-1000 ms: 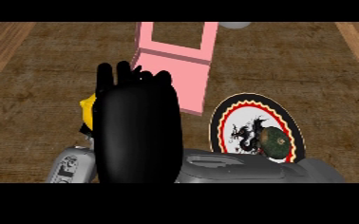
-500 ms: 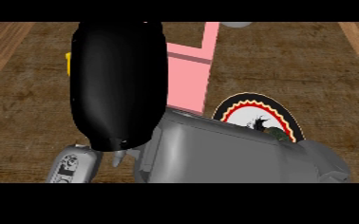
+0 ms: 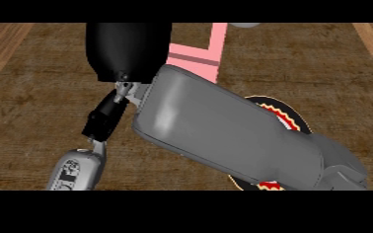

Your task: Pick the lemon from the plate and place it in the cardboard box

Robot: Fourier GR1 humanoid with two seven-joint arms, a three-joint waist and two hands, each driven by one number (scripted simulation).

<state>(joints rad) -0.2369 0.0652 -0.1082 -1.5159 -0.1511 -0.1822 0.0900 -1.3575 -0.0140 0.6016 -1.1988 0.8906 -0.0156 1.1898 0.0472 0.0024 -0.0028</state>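
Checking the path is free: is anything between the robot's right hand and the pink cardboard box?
Nothing visible does. The black right hand overlaps the pink cardboard box on the brown wooden counter, and no object shows between them. The lemon does not show.

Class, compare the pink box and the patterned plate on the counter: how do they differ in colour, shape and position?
The box is plain pink with straight edges; the plate is round and dark with a red and yellow zigzag rim. The box lies far, at the view's top; the plate lies nearer, at the right. Both rest on the wooden counter, partly hidden by the right forearm.
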